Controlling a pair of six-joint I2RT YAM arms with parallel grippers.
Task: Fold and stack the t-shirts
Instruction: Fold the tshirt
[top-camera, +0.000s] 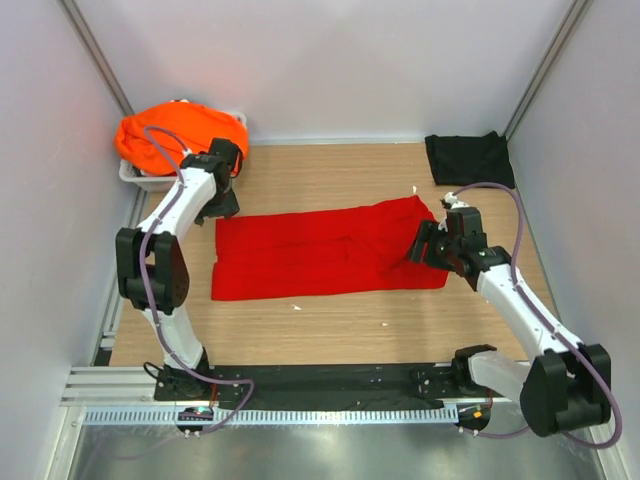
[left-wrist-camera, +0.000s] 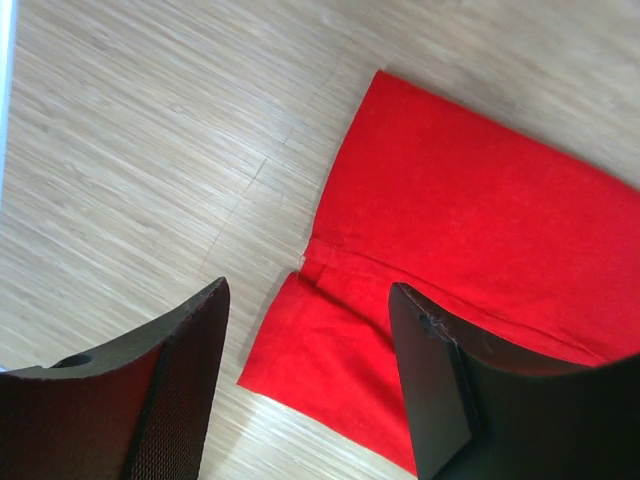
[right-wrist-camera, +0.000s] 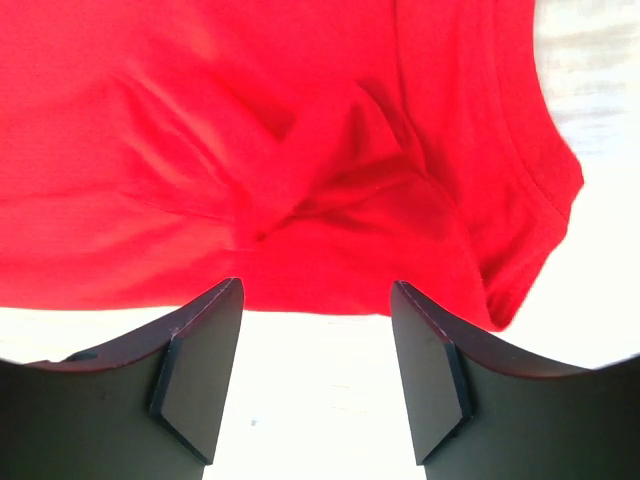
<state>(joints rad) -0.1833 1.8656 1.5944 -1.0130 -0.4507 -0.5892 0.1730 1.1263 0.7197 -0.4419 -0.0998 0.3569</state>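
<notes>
Your left gripper (left-wrist-camera: 308, 300) and right gripper (right-wrist-camera: 315, 290) hover with jaws parted, gripping nothing, one over each end of the red t-shirt (top-camera: 320, 255).

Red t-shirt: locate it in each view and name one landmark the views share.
Top external: red t-shirt spread flat across the middle of the wooden table.
Left wrist: right half of the picture, one corner low at centre.
Right wrist: fills the upper two thirds.
Shared landmark: that table beside the shirt's edge, washed out white in the right wrist view.
</notes>
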